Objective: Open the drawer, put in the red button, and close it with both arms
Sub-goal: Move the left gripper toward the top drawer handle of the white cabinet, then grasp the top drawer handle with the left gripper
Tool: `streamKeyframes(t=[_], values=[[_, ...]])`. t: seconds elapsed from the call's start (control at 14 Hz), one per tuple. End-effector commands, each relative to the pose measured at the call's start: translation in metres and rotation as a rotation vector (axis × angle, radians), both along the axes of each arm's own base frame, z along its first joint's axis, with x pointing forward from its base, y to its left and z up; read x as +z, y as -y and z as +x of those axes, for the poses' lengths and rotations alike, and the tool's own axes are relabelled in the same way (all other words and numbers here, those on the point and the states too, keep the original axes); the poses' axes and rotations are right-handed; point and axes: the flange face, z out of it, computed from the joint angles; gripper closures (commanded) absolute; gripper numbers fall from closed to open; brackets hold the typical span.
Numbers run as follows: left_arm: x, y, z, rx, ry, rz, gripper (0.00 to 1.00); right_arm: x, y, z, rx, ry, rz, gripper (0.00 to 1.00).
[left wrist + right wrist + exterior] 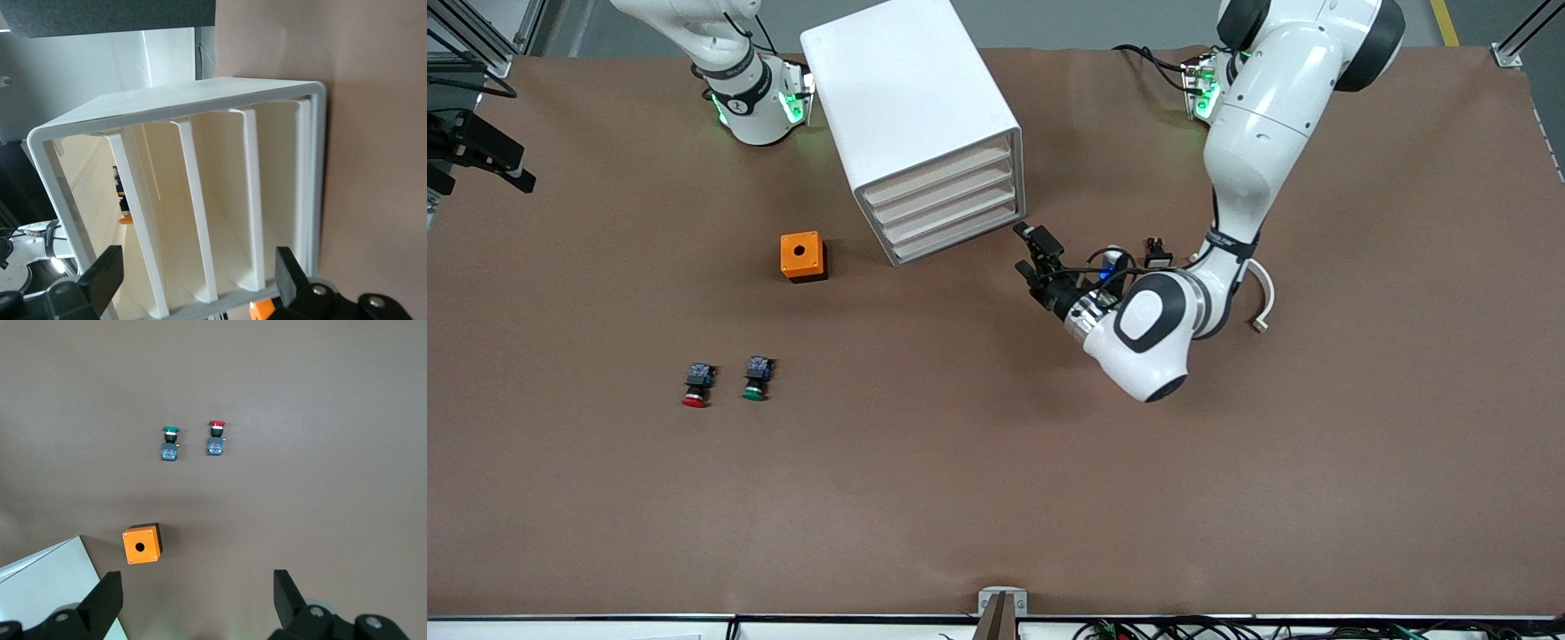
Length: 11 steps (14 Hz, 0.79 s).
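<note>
The red button (696, 384) (215, 439) lies on the brown table toward the right arm's end, beside a green-capped one (755, 379) (170, 443). The white drawer cabinet (925, 124) stands between the two arm bases, its drawers (200, 220) all pushed in. My left gripper (1024, 249) (199, 277) is low, right in front of the drawer fronts, open with nothing between its fingers. My right gripper (197, 597) hangs high over the table beside the cabinet, open and empty. In the front view the right arm (738, 80) shows, with its gripper at the left edge.
An orange box with a hole (802, 256) (141, 544) sits near the cabinet's corner (47, 587), farther from the front camera than the buttons. A small black part (1158, 253) lies by the left arm's wrist. Bare brown table (996, 498) stretches along the front edge.
</note>
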Motion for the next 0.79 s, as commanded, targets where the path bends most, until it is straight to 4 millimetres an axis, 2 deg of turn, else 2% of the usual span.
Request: streamKeyframes(t=[0.0,0.07,0.36,0.43,0.71], values=[[0.005,0.023,-0.013,-0.032,-0.021,-0.001,0.00,-0.001,0.002,0.001,0.007,-0.007,-0.003,0.00],[0.003,0.029,-0.020,-0.045,-0.026,0.001,0.05,-0.001,0.003,0.001,0.006,-0.001,-0.005,0.00],[-0.004,0.046,-0.042,-0.109,-0.054,0.004,0.35,0.000,0.002,0.004,0.010,0.004,-0.009,0.00],[-0.006,0.050,-0.049,-0.127,-0.064,0.005,0.38,-0.001,0.002,0.004,0.010,0.004,-0.008,0.00],[-0.017,0.060,-0.064,-0.157,-0.085,0.015,0.39,0.000,0.005,0.004,0.002,0.002,-0.007,0.00]])
